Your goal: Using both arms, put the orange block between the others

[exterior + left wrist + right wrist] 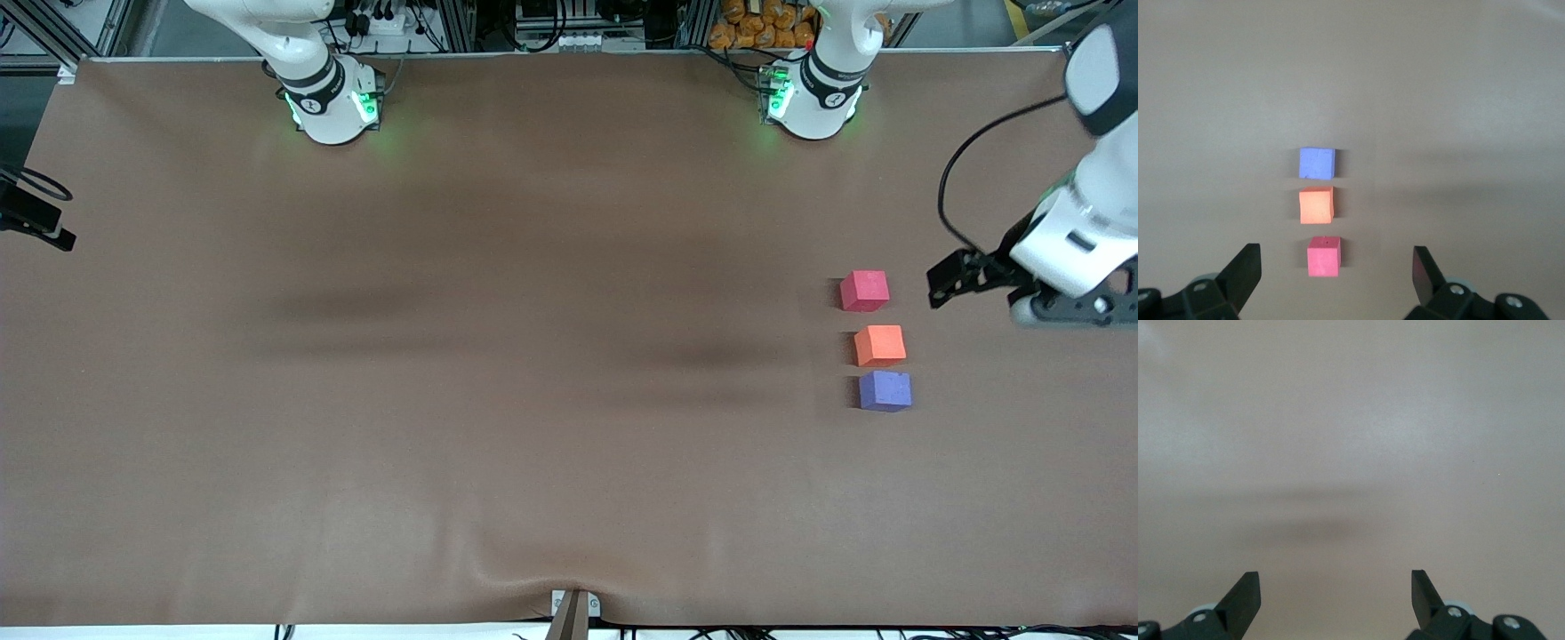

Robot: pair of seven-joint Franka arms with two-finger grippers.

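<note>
1. The left gripper (pixel 1022 302) is near the front view's right edge at the left arm's end of the table (pixel 533 400); its white body and black fingers show plainly there.
2. In the left wrist view the left gripper (pixel 1337 267) shows only the tips of its two black fingers (pixel 1245 270), spread wide with nothing between them; it hangs above the table beside the block row.
3. The right gripper is cut off at the front view's left edge; only its black body and a dark camera mount show there, and that arm waits. The right wrist view gives the right gripper (pixel 1335 587) with its fingers (pixel 1245 590) wide apart, empty, over bare brown table.
4. The orange block (pixel 879 346) is a small matte cube, bright orange, foam-like, with one edge slightly bowed in the left wrist view (pixel 1317 205).
5. It sits on the table between the other two: the pinkish-red cube (pixel 864 291) at its 12 o'clock in the front view, farther from the camera, and the purple-blue cube (pixel 885 391) at its 6 o'clock, nearer the camera.
6. The orange block lies just beside the purple-blue cube, a thin gap showing; the gap to the pinkish-red cube is wider.
7. All three rest flat near the left arm's end of the table.
</note>
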